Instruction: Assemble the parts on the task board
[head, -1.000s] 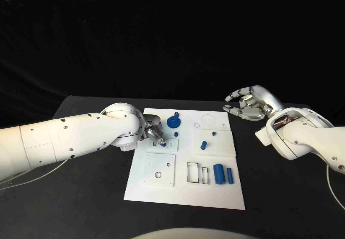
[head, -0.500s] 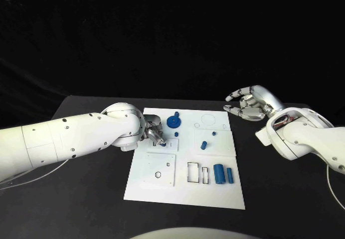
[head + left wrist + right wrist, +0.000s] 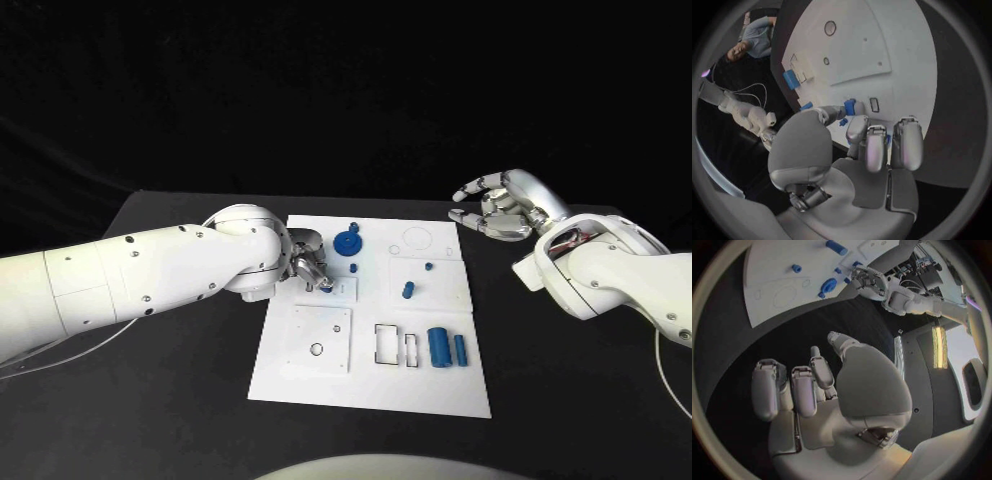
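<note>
From the head view, the white board [image 3: 378, 330] lies flat in the middle of the black table [image 3: 173, 400]. Near its far edge sits a blue gear [image 3: 346, 243]; a small blue peg [image 3: 408, 291] lies near the middle, and two blue cylinders [image 3: 449, 350] lie side by side beside rectangular cut-outs toward the near right. The left hand [image 3: 307, 268] is at the board's left edge, just beside the gear, its fingers drawn together over a small slot; a bit of blue shows at its fingertips, but whether they pinch it cannot be told from here. The right hand [image 3: 498, 207] hovers off the board's far right corner, well apart from the pieces, fingers loosely curled and holding nothing.

In the left wrist view, the left hand [image 3: 873, 145] has its fingers bunched close over the board [image 3: 892, 50], with a small blue piece [image 3: 849, 106] at the thumb tip next to a rectangular slot.

In the right wrist view, the right hand [image 3: 811, 385] is empty, fingers apart and bent, above the dark table; the board [image 3: 786, 270] with the gear [image 3: 827, 286] lies beyond it.
</note>
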`<state>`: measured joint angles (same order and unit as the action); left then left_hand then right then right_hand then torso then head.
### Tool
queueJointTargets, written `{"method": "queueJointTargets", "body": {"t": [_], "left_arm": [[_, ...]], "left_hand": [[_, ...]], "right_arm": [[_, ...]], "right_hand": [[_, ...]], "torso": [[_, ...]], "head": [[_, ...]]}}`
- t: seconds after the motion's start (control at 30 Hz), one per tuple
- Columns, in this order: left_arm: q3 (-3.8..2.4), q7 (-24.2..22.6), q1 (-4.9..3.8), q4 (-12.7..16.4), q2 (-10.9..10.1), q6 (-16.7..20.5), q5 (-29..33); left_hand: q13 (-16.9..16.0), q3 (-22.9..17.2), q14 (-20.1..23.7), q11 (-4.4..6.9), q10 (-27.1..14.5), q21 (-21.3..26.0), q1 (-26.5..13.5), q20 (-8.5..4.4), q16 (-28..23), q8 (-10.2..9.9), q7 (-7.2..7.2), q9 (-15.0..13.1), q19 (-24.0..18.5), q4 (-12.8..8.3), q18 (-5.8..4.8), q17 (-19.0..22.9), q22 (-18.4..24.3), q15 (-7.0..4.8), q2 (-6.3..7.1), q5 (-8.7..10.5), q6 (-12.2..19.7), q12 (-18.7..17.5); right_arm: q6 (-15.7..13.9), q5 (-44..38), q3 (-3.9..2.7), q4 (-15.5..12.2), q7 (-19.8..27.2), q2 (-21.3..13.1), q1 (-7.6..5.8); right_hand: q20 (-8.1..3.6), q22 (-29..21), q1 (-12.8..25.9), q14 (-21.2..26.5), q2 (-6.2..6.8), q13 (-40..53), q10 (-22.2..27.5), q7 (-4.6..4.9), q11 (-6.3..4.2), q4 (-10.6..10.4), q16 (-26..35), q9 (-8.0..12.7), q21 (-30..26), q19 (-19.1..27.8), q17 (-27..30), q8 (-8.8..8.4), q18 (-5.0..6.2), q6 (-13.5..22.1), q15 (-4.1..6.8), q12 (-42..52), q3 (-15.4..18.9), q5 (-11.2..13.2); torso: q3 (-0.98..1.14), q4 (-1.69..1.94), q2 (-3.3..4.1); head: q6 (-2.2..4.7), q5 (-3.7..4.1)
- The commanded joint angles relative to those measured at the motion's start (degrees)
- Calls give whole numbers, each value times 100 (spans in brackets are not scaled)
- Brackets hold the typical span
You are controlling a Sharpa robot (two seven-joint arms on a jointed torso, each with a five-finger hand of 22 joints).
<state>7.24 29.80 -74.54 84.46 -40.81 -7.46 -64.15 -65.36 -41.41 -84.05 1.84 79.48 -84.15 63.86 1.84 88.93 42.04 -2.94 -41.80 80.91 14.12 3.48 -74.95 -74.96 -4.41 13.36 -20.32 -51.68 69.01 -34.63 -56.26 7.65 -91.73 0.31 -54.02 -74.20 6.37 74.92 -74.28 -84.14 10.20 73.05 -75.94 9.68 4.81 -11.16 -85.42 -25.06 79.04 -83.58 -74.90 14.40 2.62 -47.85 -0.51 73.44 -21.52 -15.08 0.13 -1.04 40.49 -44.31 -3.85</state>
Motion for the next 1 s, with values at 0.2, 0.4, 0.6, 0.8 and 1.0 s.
{"method": "queueJointTargets", "body": {"t": [0.2,0.4,0.6,0.8,1.0], "left_arm": [[17,-6,24,-18,53,-211,28],[17,-8,23,-49,70,-176,16],[17,-9,23,-89,88,-146,13],[17,-10,23,-116,97,-147,12],[17,-10,23,-129,101,-177,12]], "left_hand": [[-71,-654,-560,36,77,-17,-301,-41,36,-39,117,9,40,-754,-34,-1376,-74,-75,-33,61,-159,58],[-114,-426,-566,55,92,-15,-445,-59,49,-66,140,22,50,-586,-36,-1398,-84,-92,-45,85,-214,83],[-134,-308,-566,60,97,-17,-502,-67,50,-81,145,29,60,-491,-39,-1401,-96,-98,-71,96,-241,93],[-181,56,-573,67,111,-20,-617,-75,64,-112,155,40,77,-293,-44,-1424,-116,-105,-58,107,-297,119],[-227,386,-580,71,127,-9,-664,-80,78,-138,160,49,73,-139,-41,-1451,-103,-109,-32,112,-342,146]], "right_arm": [[-13,-22,-1,-10,58,-3,5],[-21,-18,-1,-10,65,-7,6],[-24,-13,-1,-10,72,-10,6],[-27,-12,-1,-14,78,-16,7],[-27,-11,-1,-19,84,-21,8]], "right_hand": [[-25,674,56,-314,22,-10,15,-29,-39,-26,41,-8,-39,25,-356,24,35,-1,40,-19,-1,-39],[-26,667,71,-314,27,-16,19,-29,-38,-37,41,-8,-49,29,-359,28,37,1,40,-24,4,-35],[-27,664,107,-313,31,-19,19,-31,-39,-66,46,-8,-56,30,-353,36,38,6,40,-25,16,-17],[-28,664,131,-313,34,-24,22,-32,-39,-87,48,-8,-58,30,-351,42,38,9,41,-29,26,-3],[-29,656,169,-314,44,-29,23,-35,-41,-121,50,-7,-72,34,-351,52,41,17,42,-31,45,29]], "torso": [[1,1,-2],[2,-1,-4],[-1,1,-4],[-1,1,-4],[-3,3,-3]], "head": [[-7,1],[-7,5],[2,15],[3,22],[1,29]]}}
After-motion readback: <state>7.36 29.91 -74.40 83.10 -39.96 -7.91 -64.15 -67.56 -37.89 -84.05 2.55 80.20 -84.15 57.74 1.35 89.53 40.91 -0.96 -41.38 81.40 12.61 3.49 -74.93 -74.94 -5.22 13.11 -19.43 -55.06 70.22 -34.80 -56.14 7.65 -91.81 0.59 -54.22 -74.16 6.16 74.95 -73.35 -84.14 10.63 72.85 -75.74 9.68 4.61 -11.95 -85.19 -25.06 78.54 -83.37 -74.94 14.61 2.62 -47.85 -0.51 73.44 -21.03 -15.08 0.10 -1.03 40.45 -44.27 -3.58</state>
